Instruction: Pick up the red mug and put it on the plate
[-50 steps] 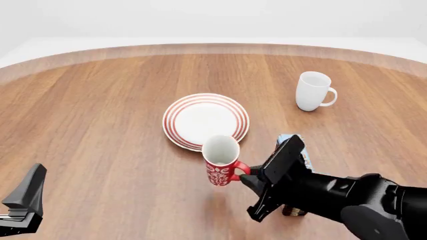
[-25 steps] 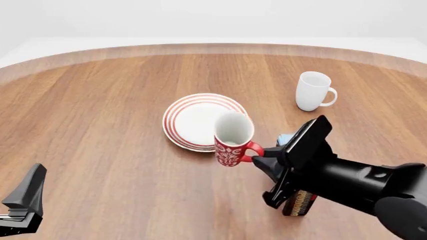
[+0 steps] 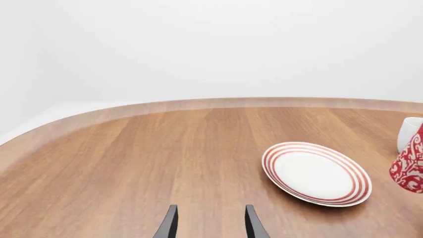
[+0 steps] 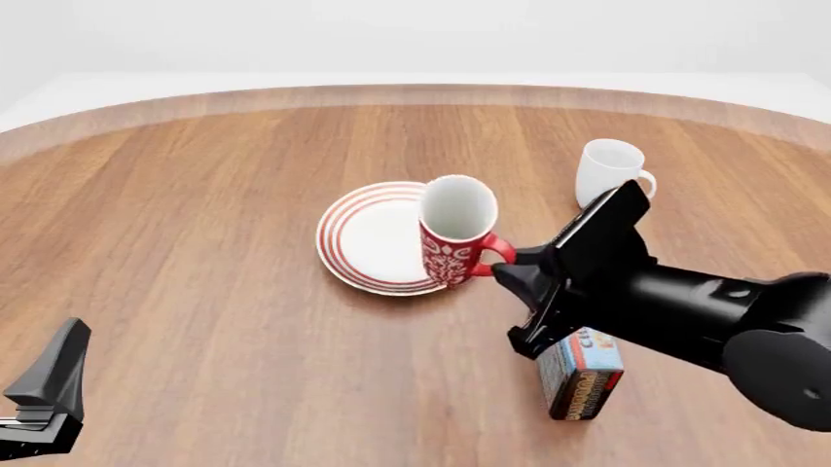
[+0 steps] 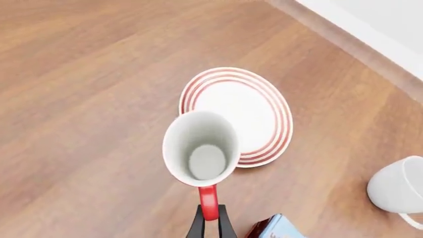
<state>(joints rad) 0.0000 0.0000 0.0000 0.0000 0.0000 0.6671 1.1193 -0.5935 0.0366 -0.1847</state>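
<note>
Red mug, upright, hangs by its handle from the right gripper (fingers clenched), over the plate's right rim; centre lies left.

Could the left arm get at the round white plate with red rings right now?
Probably yes. The left gripper is open, and bare wooden table lies between it and the round white plate with red rings. The tall red patterned mug, held by the right gripper, crowds only the plate's right edge.
</note>
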